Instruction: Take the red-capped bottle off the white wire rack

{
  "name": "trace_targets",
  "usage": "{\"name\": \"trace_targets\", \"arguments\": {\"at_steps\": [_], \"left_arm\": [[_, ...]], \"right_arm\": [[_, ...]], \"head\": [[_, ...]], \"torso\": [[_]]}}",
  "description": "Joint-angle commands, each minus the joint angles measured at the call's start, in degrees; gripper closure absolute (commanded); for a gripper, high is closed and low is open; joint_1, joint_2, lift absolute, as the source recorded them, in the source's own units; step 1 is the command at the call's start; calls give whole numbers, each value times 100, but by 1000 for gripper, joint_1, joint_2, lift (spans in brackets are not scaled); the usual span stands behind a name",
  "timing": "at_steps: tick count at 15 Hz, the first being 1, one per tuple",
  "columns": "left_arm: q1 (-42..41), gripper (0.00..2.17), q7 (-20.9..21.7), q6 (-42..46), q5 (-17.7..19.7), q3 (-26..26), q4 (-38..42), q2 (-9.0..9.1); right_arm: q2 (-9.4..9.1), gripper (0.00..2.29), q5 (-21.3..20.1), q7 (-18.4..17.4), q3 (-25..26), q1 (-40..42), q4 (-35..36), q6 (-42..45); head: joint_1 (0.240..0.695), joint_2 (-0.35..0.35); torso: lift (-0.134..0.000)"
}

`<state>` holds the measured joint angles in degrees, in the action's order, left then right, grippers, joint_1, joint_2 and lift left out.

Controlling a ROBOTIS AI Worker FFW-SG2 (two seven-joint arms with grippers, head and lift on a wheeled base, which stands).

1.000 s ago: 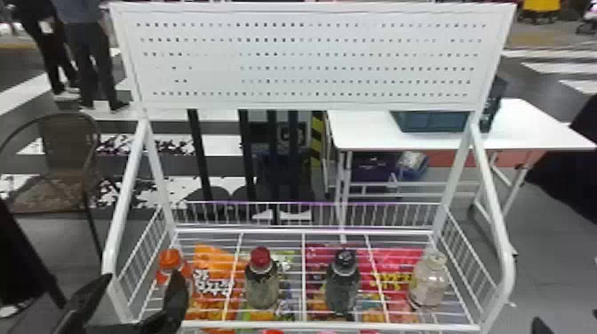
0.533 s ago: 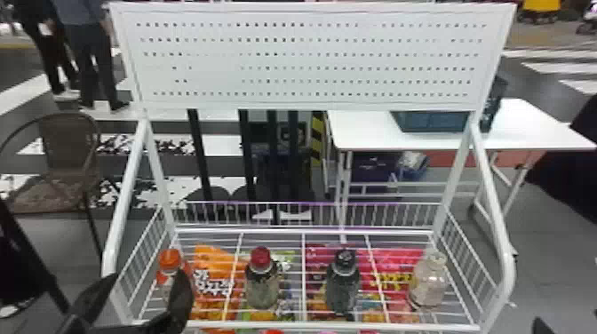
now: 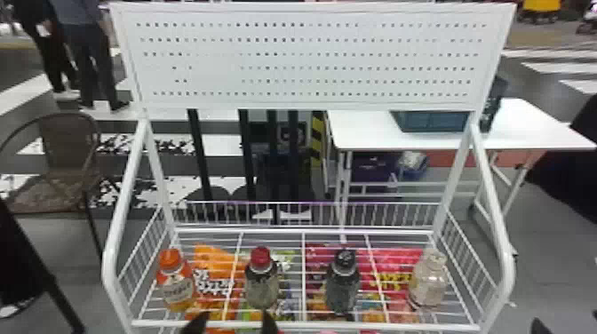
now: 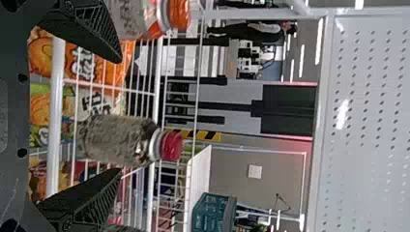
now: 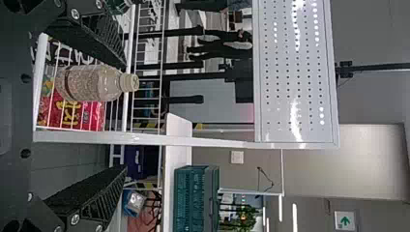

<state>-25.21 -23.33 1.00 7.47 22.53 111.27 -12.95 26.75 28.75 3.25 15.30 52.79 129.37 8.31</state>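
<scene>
Since the earlier frame, we see the left pincer [image 3: 234, 316] shifted rightward, to the front of the red-capped bottle [image 3: 261, 277]. In the head view that bottle stands upright on the white wire rack [image 3: 355, 327], just ahead of the left pincer; the right pincer [image 3: 537, 326] is well apart, rightward. In the left wrist view, we find the left pincer [image 4: 121, 116] released, its tips spread, the bottle framed between. In the right wrist view, we see the right pincer [image 5: 126, 118] released too.

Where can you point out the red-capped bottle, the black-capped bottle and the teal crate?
Red-capped bottle [image 4: 116, 140]: left wrist view, on its body.
Black-capped bottle [image 3: 343, 284]: head view, on its body.
Teal crate [image 5: 188, 195]: right wrist view, on its side wall.
</scene>
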Motion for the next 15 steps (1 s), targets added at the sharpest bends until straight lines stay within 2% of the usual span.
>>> {"name": "trace_targets", "arguments": {"at_steps": [1,3,7,11,15], "left_arm": [[447,90,-32,378,-88,437,-818,161],[808,90,-128,677,-105,603,-1406,284],[1309,93,-348,976,-158,683,-2162,381],[1625,93,-278,1292,-105,639,-2540,345],[1950,93,-32,1310,185,647,-2839,302]], "right_arm": [[6,144,0,0,17,21,0,-1],[6,144,8,0,61,65,0,17],[6,144,8,0,132,109,0,34],[6,144,8,0,140,126,18,34],[-21,144,8,0,202,223,44,122]], "head": [[499,0],[499,0],[499,0],[499,0],[499,0]], "torso": [[0],[0],[0],[0],[0]]}}
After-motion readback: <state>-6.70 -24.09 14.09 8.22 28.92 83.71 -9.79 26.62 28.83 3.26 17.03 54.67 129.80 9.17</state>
